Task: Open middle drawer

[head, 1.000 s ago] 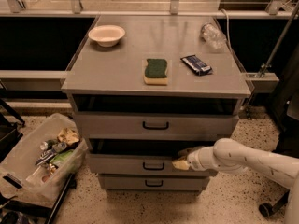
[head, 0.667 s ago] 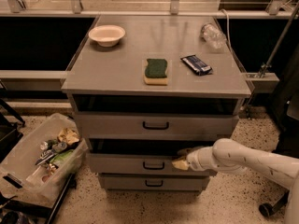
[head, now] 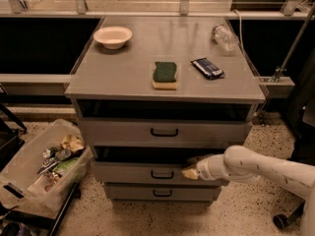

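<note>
Standing in front of the bench (head: 123, 80), I see three grey drawers stacked under its top. The middle drawer (head: 125, 173) is the second one down, between the taller upper drawer (head: 115, 132) and the lowest drawer (head: 130, 192). Its front runs long from left to right, with a small black bar handle (head: 162, 174) at the centre. The robot's one arm (head: 268, 170) reaches in low from the right, and its gripper (head: 191, 171) sits at the upper edge of that drawer's front, just to the right of the handle and not on it. The gripper is closed, but from here I cannot tell whether it has hold of the rim. A dark gap shows above the drawer's front, but the same kind of gap shows above the upper drawer, so I can't say how far out the middle one stands. The relation that matters is this: the handle lies to the left of the gripper along the drawer's long axis, while the drawer must slide outward, away from the cabinet and across that axis. I'd judge a pull from this off-centre spot could skew the drawer on its runners. On top lie a bowl (head: 112, 36), a sponge (head: 164, 74), a dark wrapped packet (head: 207, 68) and a clear bottle (head: 225, 36), none of them in the way.
</note>
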Motion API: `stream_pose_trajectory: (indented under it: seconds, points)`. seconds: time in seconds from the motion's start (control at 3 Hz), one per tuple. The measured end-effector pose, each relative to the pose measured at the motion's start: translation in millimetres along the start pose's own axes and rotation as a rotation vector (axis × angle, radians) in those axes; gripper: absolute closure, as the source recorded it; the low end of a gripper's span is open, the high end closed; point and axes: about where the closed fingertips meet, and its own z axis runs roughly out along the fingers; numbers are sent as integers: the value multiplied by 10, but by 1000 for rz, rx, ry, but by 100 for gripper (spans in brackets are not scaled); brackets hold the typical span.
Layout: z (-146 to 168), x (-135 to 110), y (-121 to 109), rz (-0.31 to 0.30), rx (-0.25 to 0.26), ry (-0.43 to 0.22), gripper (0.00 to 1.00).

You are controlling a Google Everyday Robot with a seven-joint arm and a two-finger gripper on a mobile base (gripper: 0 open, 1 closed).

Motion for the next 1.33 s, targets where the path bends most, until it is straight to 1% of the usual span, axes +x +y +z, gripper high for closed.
stream_pose_trajectory:
  seconds: [0.33, 0.67, 1.0, 1.33]
  points:
    - [-64, 156, 29, -5, 20, -14, 100]
    - [-179, 181, 59, -40, 50, -31, 100]
    - [-186, 179, 62, -40, 50, -31, 100]
    - [-251, 287, 123, -34, 65, -33, 100]
